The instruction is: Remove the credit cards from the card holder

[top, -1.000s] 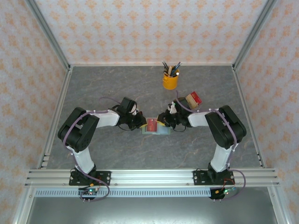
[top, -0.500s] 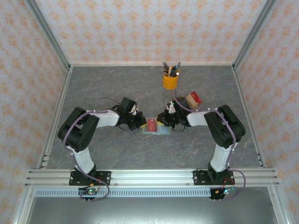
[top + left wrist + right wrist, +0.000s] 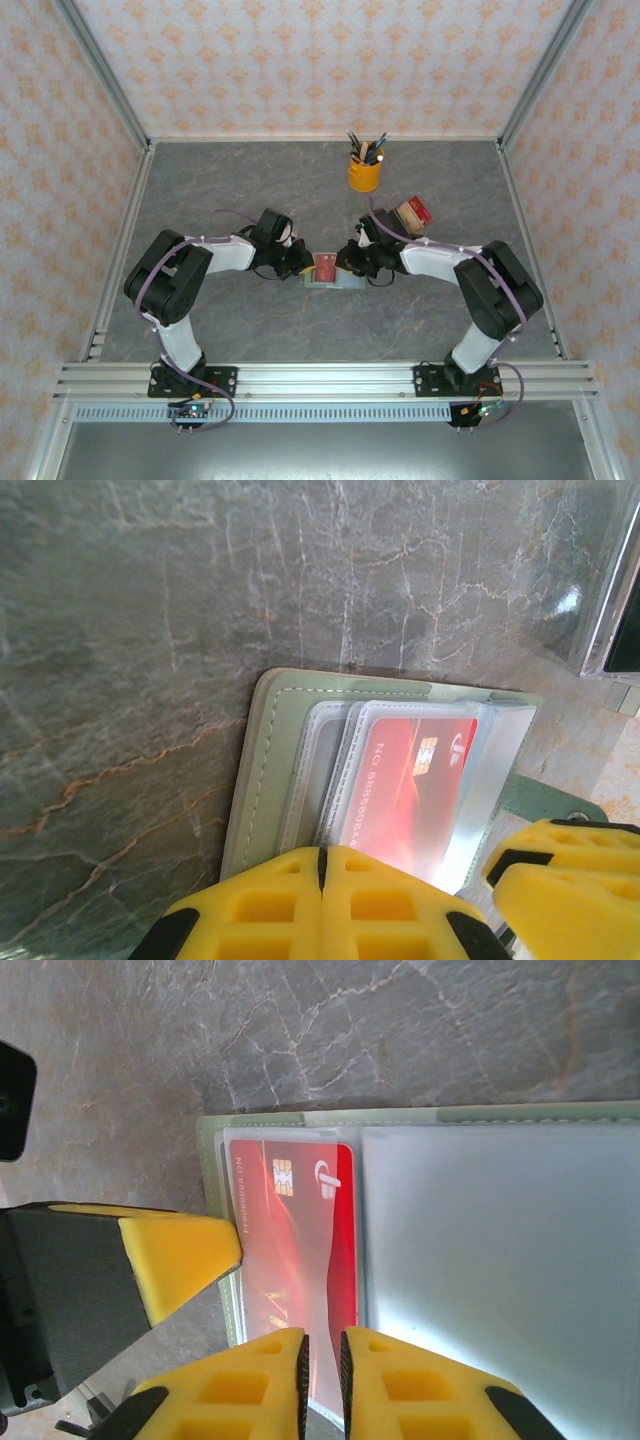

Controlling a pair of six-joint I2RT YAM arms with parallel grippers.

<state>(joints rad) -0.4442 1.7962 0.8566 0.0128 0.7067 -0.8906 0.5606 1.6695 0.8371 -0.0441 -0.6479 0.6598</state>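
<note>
While the card holder point(image 3: 345, 283) is lying open and flat on the table point(image 3: 200, 190) midway between the arms, the left gripper point(image 3: 297, 262) is sitting at its left edge with jaws clenched fully together, apparently pinning it. The red card point(image 3: 300, 1240) is resting in the clear pocket of the left half, its long axis running straight away from the right gripper point(image 3: 322, 1338) and its near short end meeting those fingertips. The right jaws are standing almost together, leaving a thin slit; whether they are nipping the card cannot be told. Both claws are reaching the card, so the coming pull is likely falling to the right arm. A chip, a white emblem and a line beginning "NO" are showing; the digits can be read in part, starting with several 8s.
</note>
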